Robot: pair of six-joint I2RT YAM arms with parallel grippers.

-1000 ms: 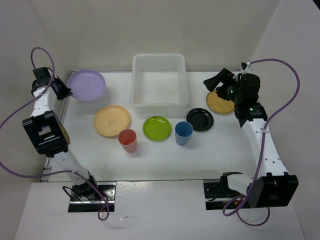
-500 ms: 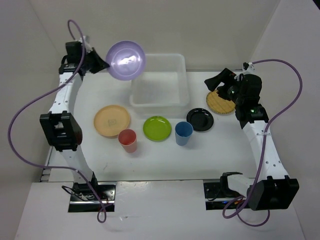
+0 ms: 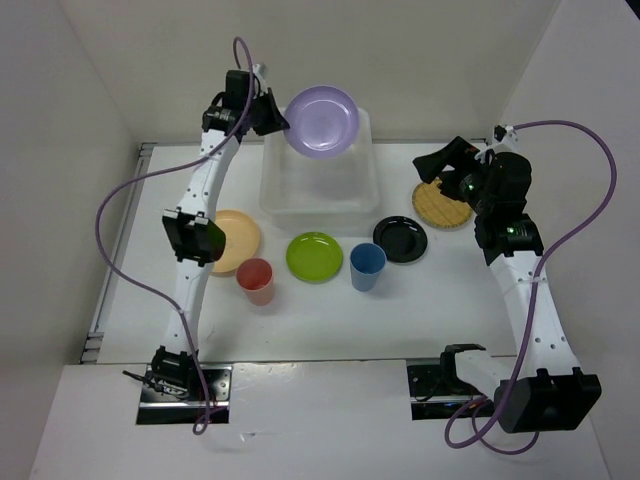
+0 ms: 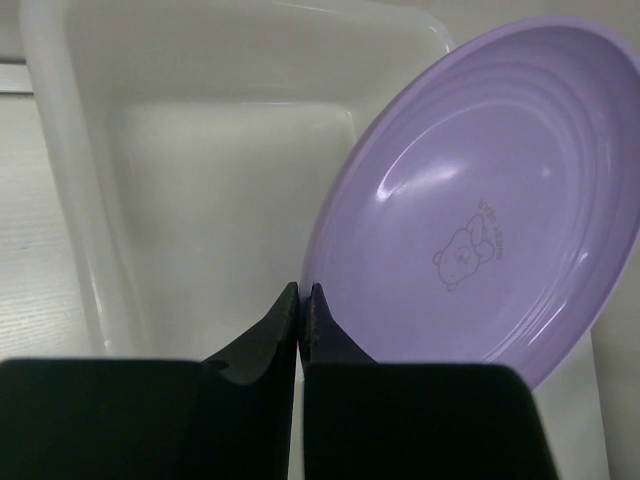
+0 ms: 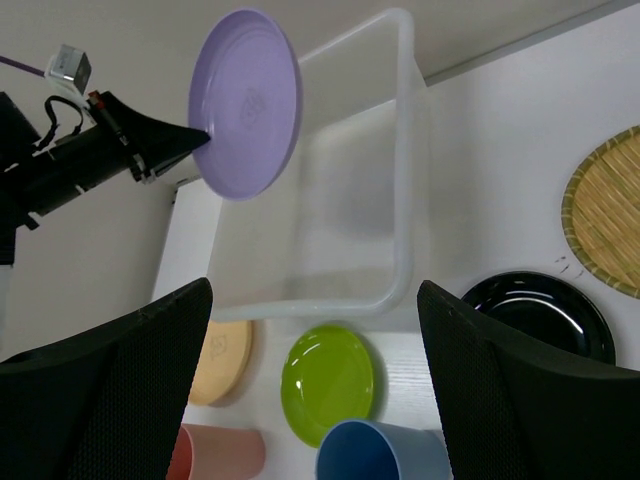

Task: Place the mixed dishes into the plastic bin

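Note:
My left gripper [image 3: 280, 122] [image 4: 301, 290] is shut on the rim of the lavender plate [image 3: 322, 119] [image 4: 480, 200], which hangs tilted on edge above the far side of the plastic bin [image 3: 318, 207] [image 4: 60, 150]. The bin's inside shows nothing in it. On the table in front of it lie the peach plate [image 3: 238, 243], lime green plate [image 3: 314, 256], black plate [image 3: 401, 239], red cup [image 3: 255, 280] and blue cup [image 3: 367, 266]. My right gripper [image 3: 432, 170] [image 5: 312, 290] stands open in the air over the tan woven disc [image 3: 440, 205], holding nothing.
White walls close in the back and both sides of the table. The left arm's link [image 3: 193, 236] overlaps the peach plate's left edge in the top view. Purple cables loop off both arms.
My left arm has swung the lavender plate up from the table's far left and rightward to over the bin. The right arm has barely shifted.

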